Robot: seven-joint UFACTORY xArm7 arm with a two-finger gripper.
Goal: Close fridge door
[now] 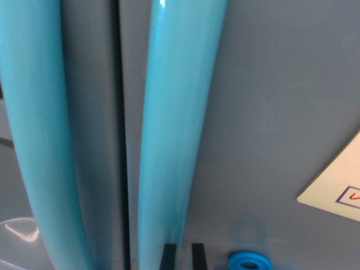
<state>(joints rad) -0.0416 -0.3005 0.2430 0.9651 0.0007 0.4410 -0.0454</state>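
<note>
The grey fridge fills the wrist view at very close range. Its two glossy blue handles run top to bottom: the left handle and the right handle. A dark seam between the left door and the right door looks thin and even. Only the black tips of my gripper show at the bottom edge, right of the right handle's lower end. They stand close together with a narrow gap and hold nothing.
A cream sticker with a purple outline and red mark sits on the right door at the wrist view's right. A small blue ring shows at the bottom edge. A pale glossy surface appears at the lower left.
</note>
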